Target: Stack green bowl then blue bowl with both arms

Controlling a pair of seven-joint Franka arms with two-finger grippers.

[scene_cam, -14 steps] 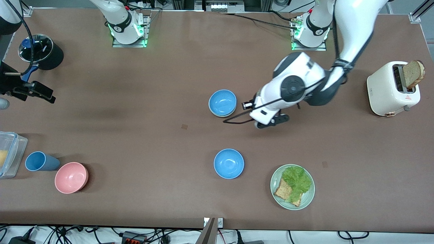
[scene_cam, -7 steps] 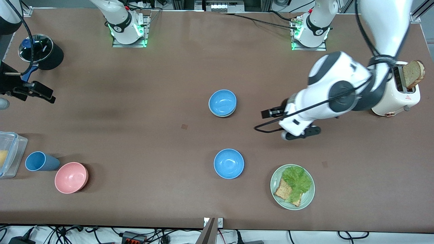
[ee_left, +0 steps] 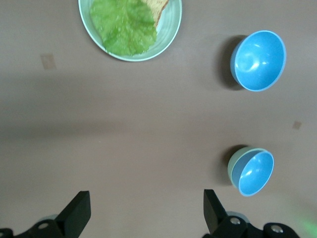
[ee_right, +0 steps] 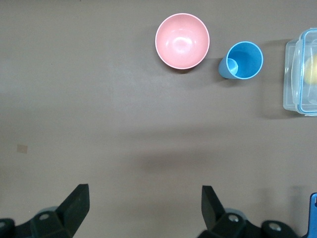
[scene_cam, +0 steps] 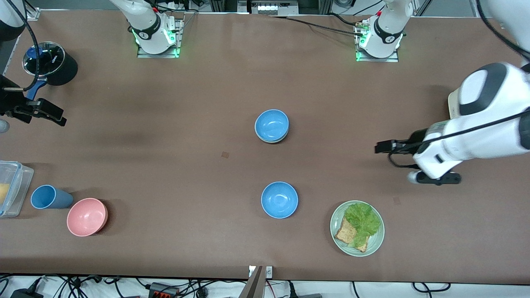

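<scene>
A blue bowl [scene_cam: 271, 125] sits nested in the green bowl [scene_cam: 272, 141] at mid-table; only the green rim shows. In the left wrist view the green rim [ee_left: 232, 166] edges the blue bowl [ee_left: 255, 172]. A second blue bowl [scene_cam: 279, 199] stands alone nearer the camera and also shows in the left wrist view [ee_left: 258, 60]. My left gripper [scene_cam: 437, 178] is open and empty over bare table toward the left arm's end; its jaws [ee_left: 146, 196] stand wide apart. My right gripper [scene_cam: 43, 112] waits open and empty [ee_right: 145, 191] over the right arm's end.
A pale-green plate [scene_cam: 374, 244] with lettuce and toast lies near the front edge. My left arm covers most of a white toaster [scene_cam: 453, 105]. A pink bowl [scene_cam: 87, 216], blue cup [scene_cam: 49, 197], clear container [scene_cam: 10, 188] and black lidded pot [scene_cam: 49, 63] stand at the right arm's end.
My left arm has swung away from the stacked bowls toward its own end of the table and now covers the toaster. The bowls and the right arm have not moved.
</scene>
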